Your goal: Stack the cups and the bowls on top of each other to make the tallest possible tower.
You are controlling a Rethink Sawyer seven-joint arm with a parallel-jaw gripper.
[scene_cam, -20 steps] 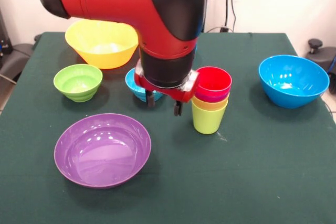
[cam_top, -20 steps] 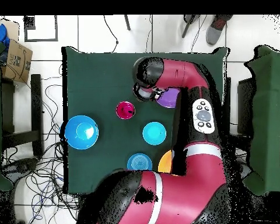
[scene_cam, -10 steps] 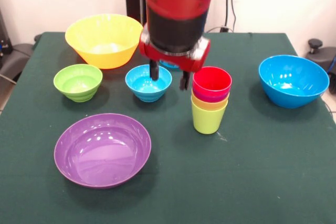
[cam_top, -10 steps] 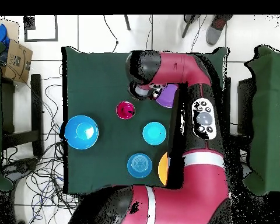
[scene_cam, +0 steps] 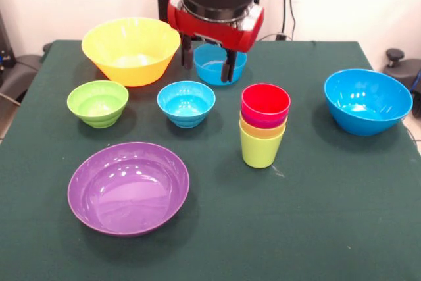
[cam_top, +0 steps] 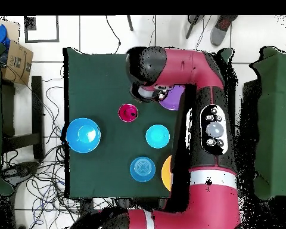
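Hanging above the near middle of the table (scene_cam: 329,228), the gripper (scene_cam: 207,65) holds nothing, its two dark fingers apart.

Going left to right in the front view: the small green bowl (scene_cam: 97,102) sits near the left edge, the large yellow-orange bowl (scene_cam: 130,51) behind it at the far left. The wide purple bowl (scene_cam: 128,187) lies nearest the front edge. One small blue bowl (scene_cam: 186,103) sits at centre, the other (scene_cam: 220,64) farther back, behind the fingertips. The tower (scene_cam: 264,125) stands just right of centre: lime green cup lowest, then yellow and purple, red on top. The large blue bowl (scene_cam: 368,101) sits by the right edge. The near right of the cloth is open.
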